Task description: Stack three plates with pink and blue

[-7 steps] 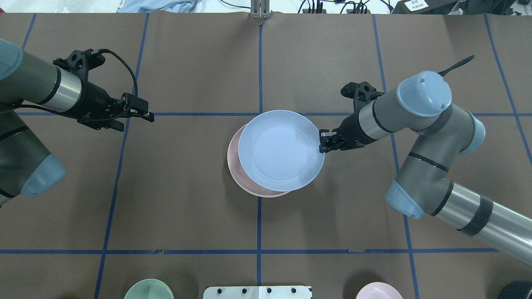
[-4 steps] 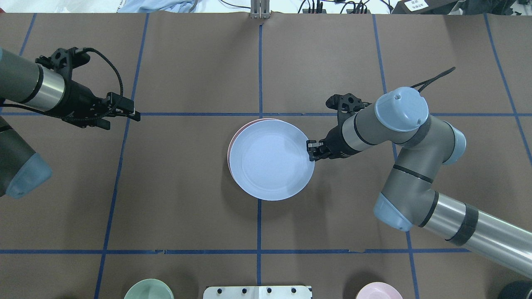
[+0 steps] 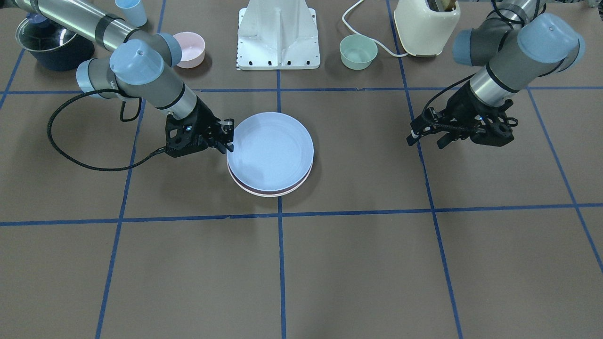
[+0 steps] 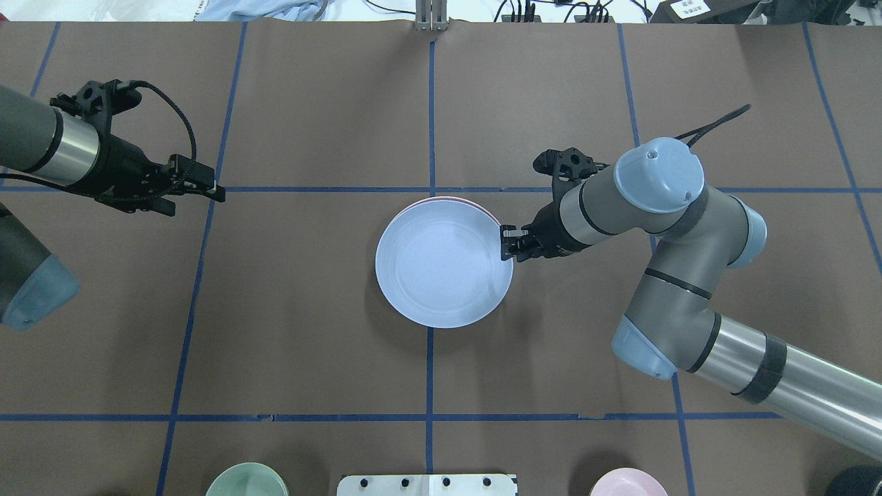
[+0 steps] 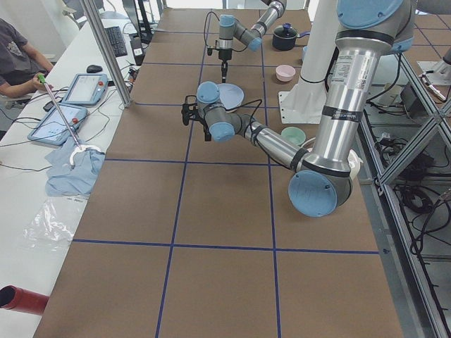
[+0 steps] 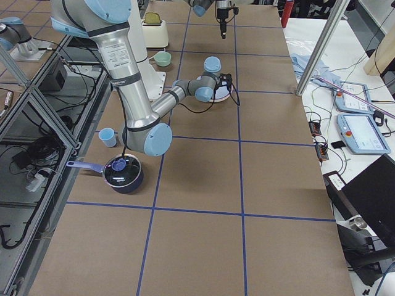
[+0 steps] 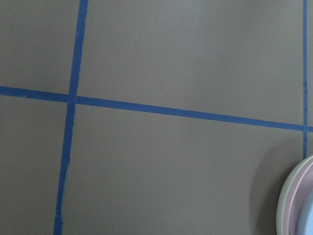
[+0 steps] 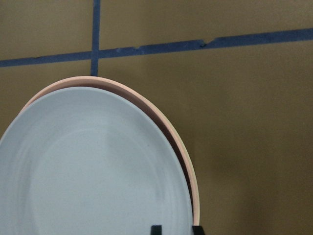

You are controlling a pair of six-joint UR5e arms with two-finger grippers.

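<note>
The light blue plate lies almost squarely over the pale pink plate, of which only a thin rim shows. My right gripper is starting to open at the blue plate's right rim; in the right wrist view a dark gap shows between the blue plate and the pink rim on the held side. A paler rim shows under the pink plate; it may be the cream-green plate. My left gripper is open and empty, far left of the stack.
A green bowl, a pink bowl, a blue cup, a dark pot and a cream toaster stand along the robot's side, around the white base. Blue tape lines cross the brown table.
My right gripper has carried the blue plate left and down until it nearly covers the pink plate. My left arm has drawn back to the left.
</note>
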